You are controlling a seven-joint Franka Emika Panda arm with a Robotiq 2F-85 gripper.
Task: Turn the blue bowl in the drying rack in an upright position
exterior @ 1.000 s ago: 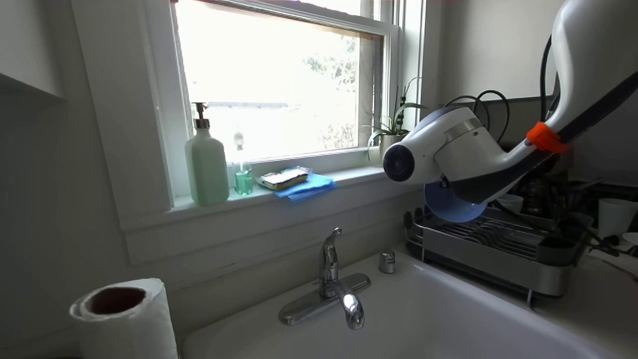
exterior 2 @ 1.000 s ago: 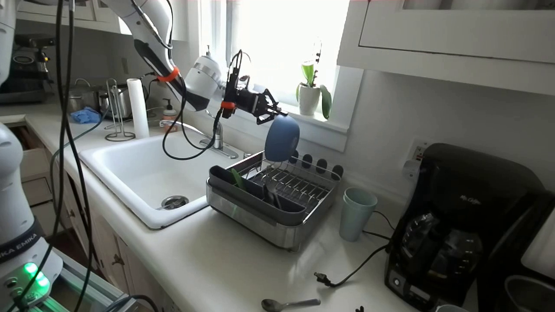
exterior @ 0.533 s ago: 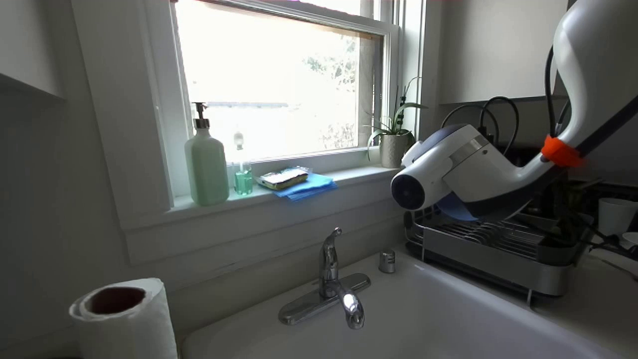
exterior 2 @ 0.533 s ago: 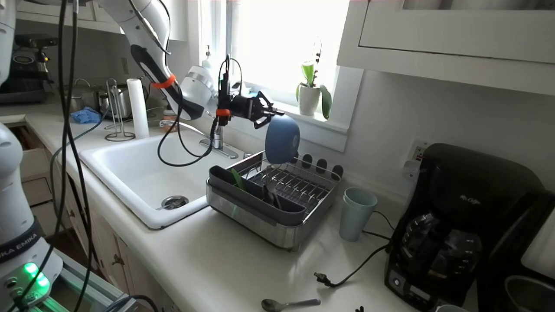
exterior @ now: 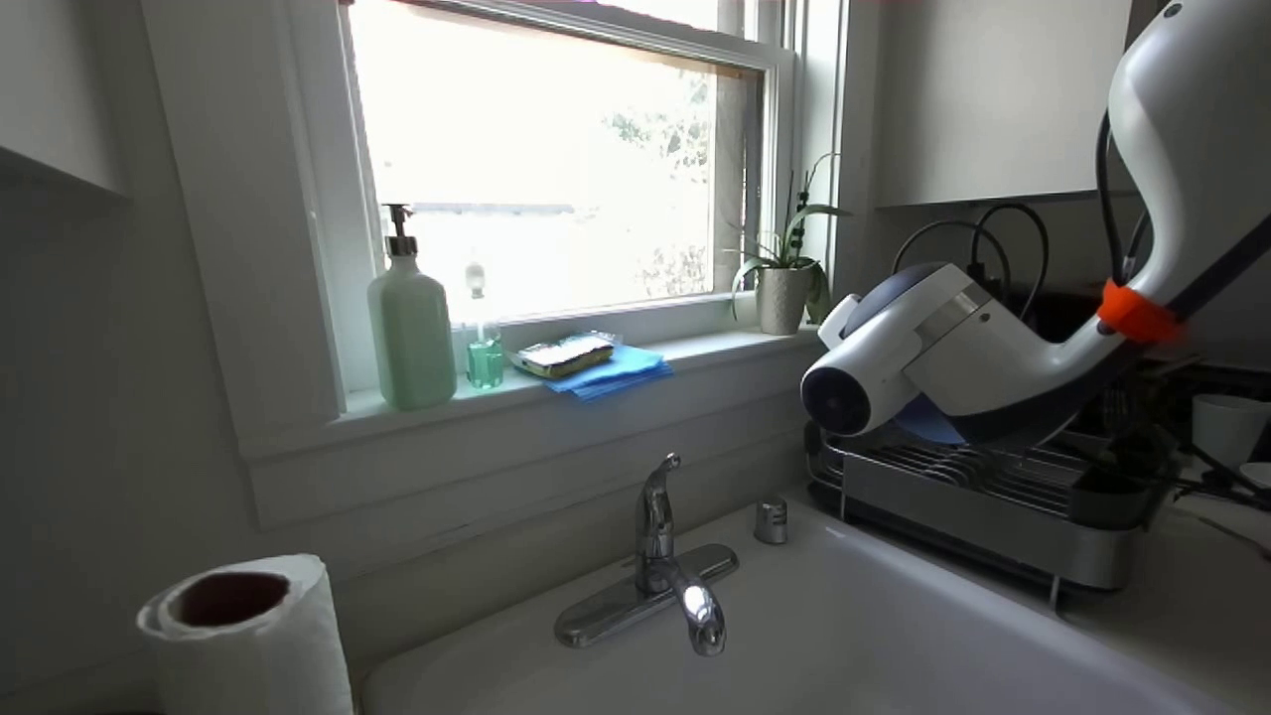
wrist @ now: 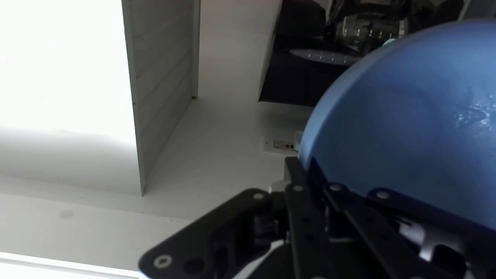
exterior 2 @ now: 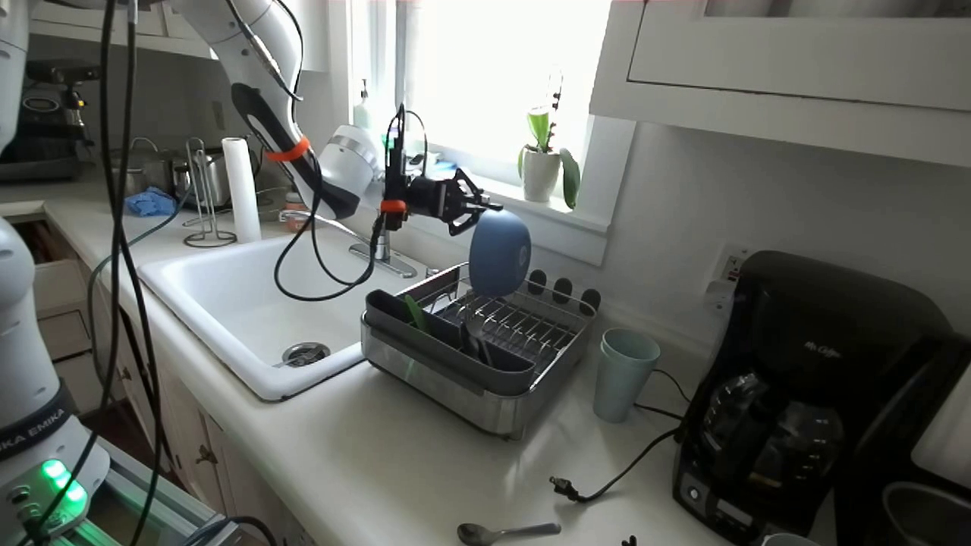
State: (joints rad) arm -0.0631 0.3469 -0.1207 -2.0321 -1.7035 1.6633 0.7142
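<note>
The end effector is pinching the blue bowl by its rim over the drying rack; presumably that's leaving its base free.

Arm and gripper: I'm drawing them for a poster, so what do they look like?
The arm is white and rounded, with dark trim, orange bands and black cables; its base shows "EMIKA" lettering and green lights. The gripper is black, with jointed linkages.

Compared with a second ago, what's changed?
The pincer and blue bowl have moved a little, roughly level, over the drying rack, drifting slightly right in an exterior view. Nothing was newly grasped or released: the pincer stays shut on the bowl's rim. Rack, spoon and stacked cups stayed put.
</note>
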